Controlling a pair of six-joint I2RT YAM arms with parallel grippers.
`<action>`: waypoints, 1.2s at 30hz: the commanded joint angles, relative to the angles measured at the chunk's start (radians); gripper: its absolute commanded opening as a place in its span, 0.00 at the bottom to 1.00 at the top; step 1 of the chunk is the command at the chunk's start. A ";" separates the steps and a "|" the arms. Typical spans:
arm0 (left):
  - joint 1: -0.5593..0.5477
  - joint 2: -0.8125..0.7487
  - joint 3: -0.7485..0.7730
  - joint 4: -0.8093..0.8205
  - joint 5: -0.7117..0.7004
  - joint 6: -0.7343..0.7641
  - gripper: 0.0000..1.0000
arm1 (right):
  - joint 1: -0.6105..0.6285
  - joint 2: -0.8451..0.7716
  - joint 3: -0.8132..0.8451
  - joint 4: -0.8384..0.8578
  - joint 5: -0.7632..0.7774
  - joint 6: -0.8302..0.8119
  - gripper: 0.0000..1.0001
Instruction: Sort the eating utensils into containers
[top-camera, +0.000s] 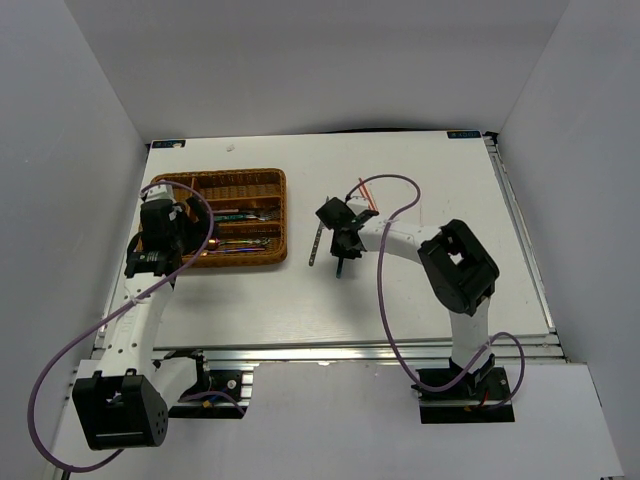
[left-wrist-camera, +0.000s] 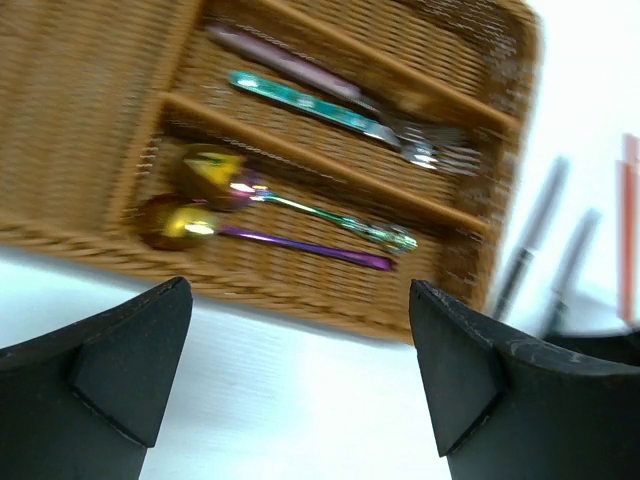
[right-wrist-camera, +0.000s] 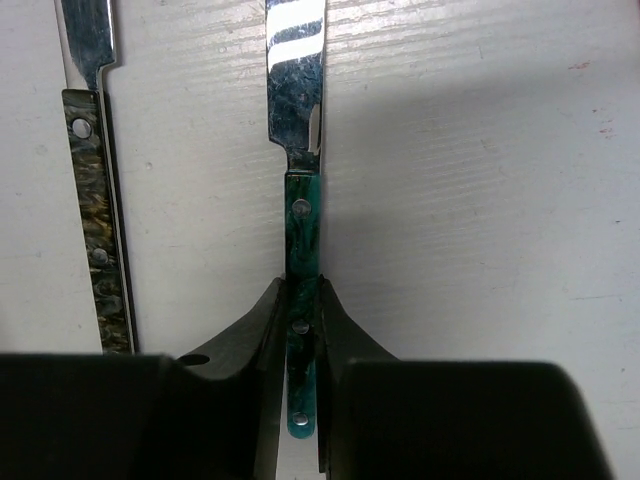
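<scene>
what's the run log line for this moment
right end effector: shut on green-handled knife | left end effector: open, near wicker tray | brown-handled knife: on table

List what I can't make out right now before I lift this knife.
- Right wrist: green-handled knife, blade tip cut off by the top edge.
- Right wrist: grey-handled knife, both ends; the top edge and the right gripper cover them.
- Left wrist: fork tines in the tray, motion-blurred.
- Top external: tray's left end, under the left arm.
</scene>
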 joint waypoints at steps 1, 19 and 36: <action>-0.004 -0.017 -0.015 0.050 0.171 0.003 0.98 | -0.003 -0.017 -0.080 0.016 -0.060 0.011 0.02; -0.465 0.170 -0.108 0.692 0.301 -0.435 0.96 | 0.054 -0.552 -0.270 0.258 -0.345 -0.425 0.00; -0.538 0.343 0.004 0.714 0.242 -0.445 0.39 | 0.112 -0.620 -0.230 0.224 -0.445 -0.472 0.00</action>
